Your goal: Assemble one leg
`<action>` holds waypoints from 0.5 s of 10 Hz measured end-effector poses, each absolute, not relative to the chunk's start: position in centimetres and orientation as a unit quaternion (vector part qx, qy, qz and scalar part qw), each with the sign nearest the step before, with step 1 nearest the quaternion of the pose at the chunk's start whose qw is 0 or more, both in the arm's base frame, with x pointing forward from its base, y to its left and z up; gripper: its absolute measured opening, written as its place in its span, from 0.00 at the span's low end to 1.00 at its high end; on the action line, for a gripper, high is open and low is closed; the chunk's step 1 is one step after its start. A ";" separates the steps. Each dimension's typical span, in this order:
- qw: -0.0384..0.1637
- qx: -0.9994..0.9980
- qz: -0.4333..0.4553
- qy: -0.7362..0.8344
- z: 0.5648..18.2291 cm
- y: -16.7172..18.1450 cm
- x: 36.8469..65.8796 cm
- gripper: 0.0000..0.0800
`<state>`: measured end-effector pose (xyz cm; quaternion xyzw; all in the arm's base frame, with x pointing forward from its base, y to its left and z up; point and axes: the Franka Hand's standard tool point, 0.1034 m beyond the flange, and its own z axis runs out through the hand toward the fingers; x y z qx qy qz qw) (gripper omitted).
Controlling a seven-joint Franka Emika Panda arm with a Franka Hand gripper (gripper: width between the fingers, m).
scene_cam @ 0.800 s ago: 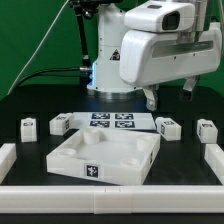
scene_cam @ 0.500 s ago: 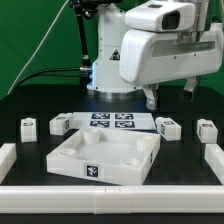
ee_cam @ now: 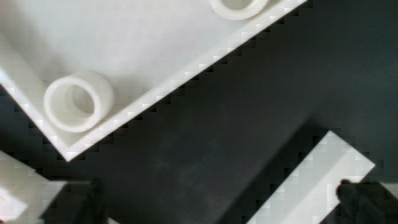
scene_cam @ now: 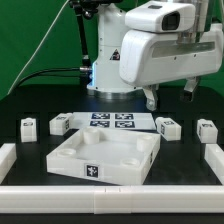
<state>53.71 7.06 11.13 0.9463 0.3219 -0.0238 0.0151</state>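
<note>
Four small white legs with square tags lie on the black table: two at the exterior view's left (scene_cam: 29, 127) (scene_cam: 60, 124) and two at its right (scene_cam: 166, 127) (scene_cam: 207, 130). The large white tabletop (scene_cam: 105, 152) lies in the middle, tray side up. My gripper (scene_cam: 168, 97) hangs high above the table at the right, open and empty, apart from every leg. In the wrist view a tabletop corner (ee_cam: 125, 50) with two round holes shows, and my gripper (ee_cam: 217, 210) has black table and part of a white strip between its dark fingertips (ee_cam: 365, 203). No leg shows in the wrist view.
The marker board (scene_cam: 110, 122) lies behind the tabletop. Low white walls border the table at the front (scene_cam: 110, 200), left (scene_cam: 6, 155) and right (scene_cam: 215, 158). A white strip (ee_cam: 329, 165) shows near one fingertip in the wrist view.
</note>
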 end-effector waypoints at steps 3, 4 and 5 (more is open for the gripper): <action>0.015 0.946 -0.024 0.322 11.1 7.1 53.7 0.81; 0.015 0.945 -0.023 0.326 11.1 7.1 53.6 0.81; 0.014 0.937 -0.016 0.348 10.8 7.7 52.9 0.81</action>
